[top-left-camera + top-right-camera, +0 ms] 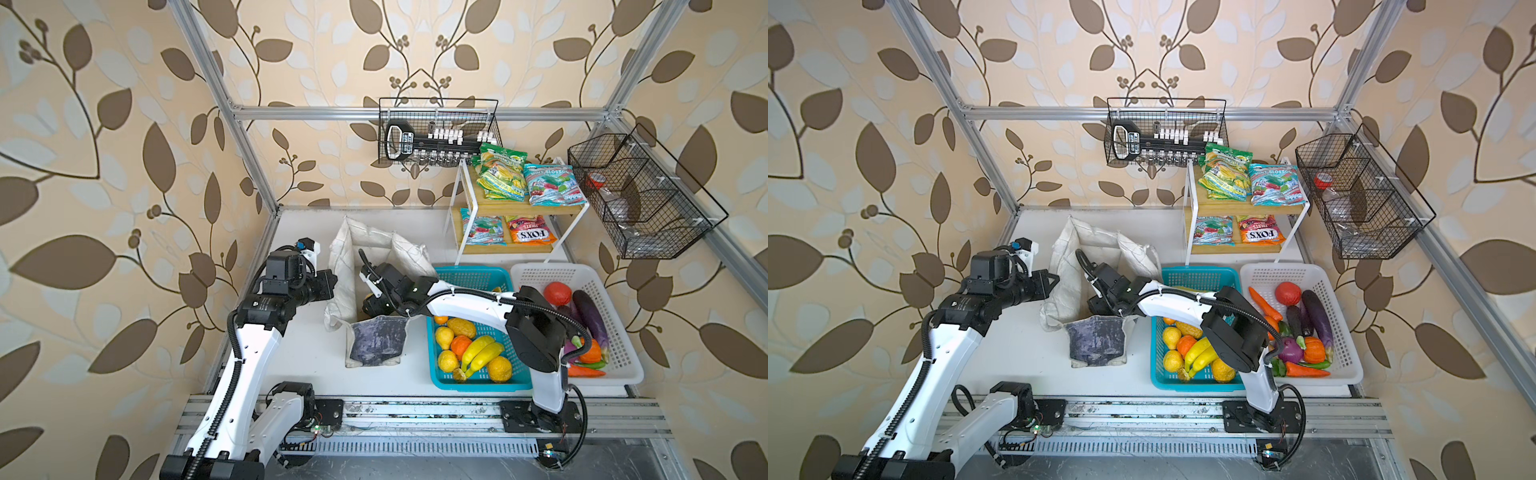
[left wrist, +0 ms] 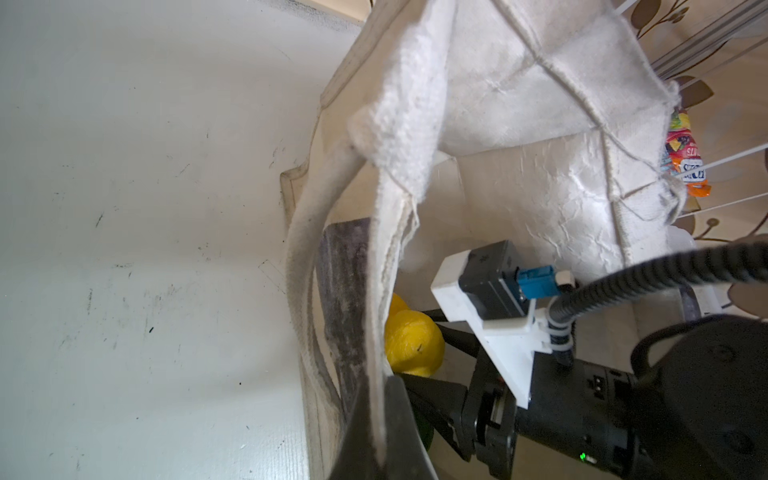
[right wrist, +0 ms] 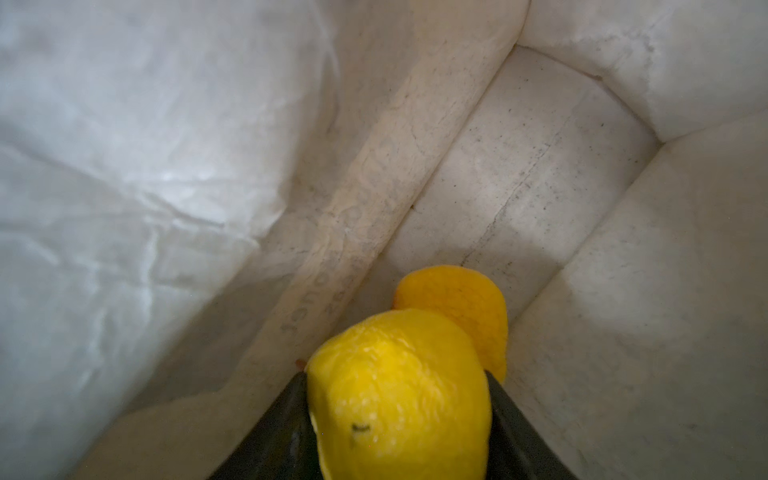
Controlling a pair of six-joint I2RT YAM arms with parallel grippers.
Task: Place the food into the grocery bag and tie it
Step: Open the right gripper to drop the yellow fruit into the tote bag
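Reading FOX'S, the orange packet (image 1: 530, 235) lies shelved.

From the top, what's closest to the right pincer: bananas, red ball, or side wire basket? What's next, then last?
1. Bananas, in the turquoise basket.
2. Red ball, in the white basket.
3. Wire basket, on the right wall.

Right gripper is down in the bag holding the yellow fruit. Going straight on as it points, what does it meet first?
Likely the orange-yellow piece lying just ahead of the right gripper and its yellow fruit, then the grocery bag floor; the gap is hard to judge.
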